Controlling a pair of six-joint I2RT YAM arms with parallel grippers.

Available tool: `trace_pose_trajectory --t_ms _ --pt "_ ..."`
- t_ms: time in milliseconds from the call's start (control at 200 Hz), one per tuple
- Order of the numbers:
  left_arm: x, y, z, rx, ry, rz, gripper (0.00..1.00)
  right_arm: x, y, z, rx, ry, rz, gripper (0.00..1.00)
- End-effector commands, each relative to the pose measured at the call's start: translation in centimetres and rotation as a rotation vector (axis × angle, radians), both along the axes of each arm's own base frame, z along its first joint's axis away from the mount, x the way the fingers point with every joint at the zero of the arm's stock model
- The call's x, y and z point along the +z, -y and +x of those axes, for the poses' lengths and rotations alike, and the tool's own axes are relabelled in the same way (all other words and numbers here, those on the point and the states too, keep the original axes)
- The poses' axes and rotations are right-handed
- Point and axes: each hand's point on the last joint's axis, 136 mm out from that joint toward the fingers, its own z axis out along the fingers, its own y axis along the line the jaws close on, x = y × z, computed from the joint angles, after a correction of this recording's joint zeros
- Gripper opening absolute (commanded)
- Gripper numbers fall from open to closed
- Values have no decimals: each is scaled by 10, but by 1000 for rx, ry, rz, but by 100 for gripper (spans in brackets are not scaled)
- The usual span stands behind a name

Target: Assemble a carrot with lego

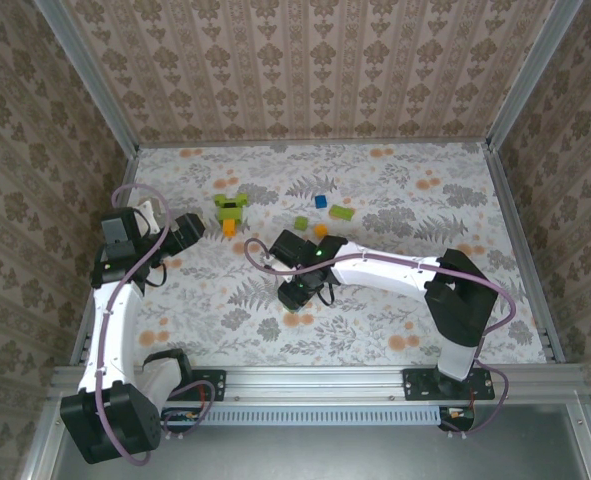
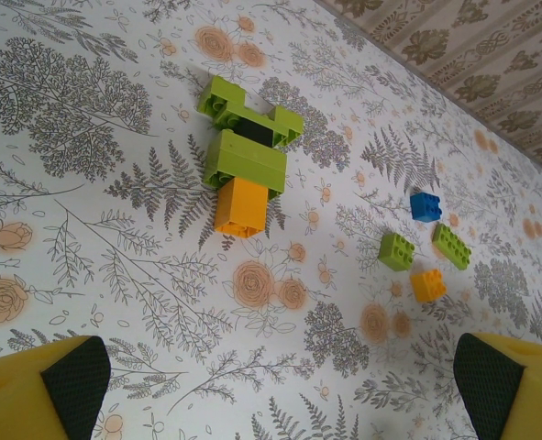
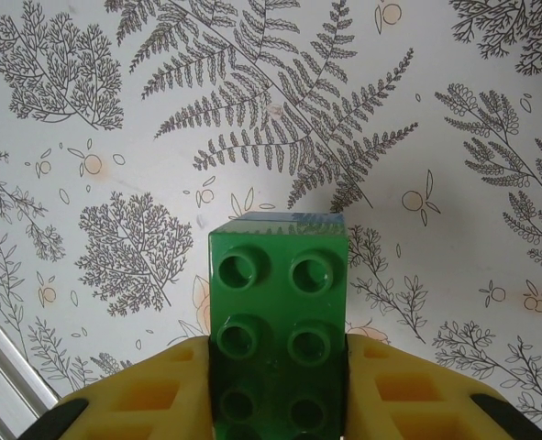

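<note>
Right pincer [image 3: 278,390] clamps a dark green brick [image 3: 278,302], left pincer [image 2: 280,385] gapes wide

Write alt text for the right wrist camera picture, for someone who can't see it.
A dark green studded brick is clamped between the yellow fingers of the right gripper, its studs facing the camera. Beyond it is the table, its white surface printed with grey ferns and small orange flowers.

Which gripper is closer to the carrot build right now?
Left. The left gripper, open, sits just left of the carrot. The right gripper, holding a dark green brick, is farther off, to the carrot's right and toward the near edge.
</note>
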Motion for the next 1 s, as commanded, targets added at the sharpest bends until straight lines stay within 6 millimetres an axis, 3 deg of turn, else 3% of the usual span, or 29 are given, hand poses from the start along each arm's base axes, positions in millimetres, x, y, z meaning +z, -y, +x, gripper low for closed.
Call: trace_pose_trajectory --t_ms 0,105,215,485,630,780,995 --pt "-1 3 1 -23 12 10 100 -88 62 -51 -3 -229 -297 31" --pt "-3 3 1 -24 9 11 100 -88 64 -51 1 -224 -302 31" --pt "-2 2 1 -23 11 12 100 -73 55 -44 -1 -191 -262 30" --pt "-1 3 2 -25 12 11 100 -5 30 -18 3 -52 -140 30" --pt "-1 4 2 -29 13 8 100 23 28 -14 19 -14 -110 31" --pt "0 4 1 -30 16 7 100 31 32 -13 30 -8 -102 31" --pt "1 5 1 -33 18 5 100 21 33 -18 48 -45 -61 31"
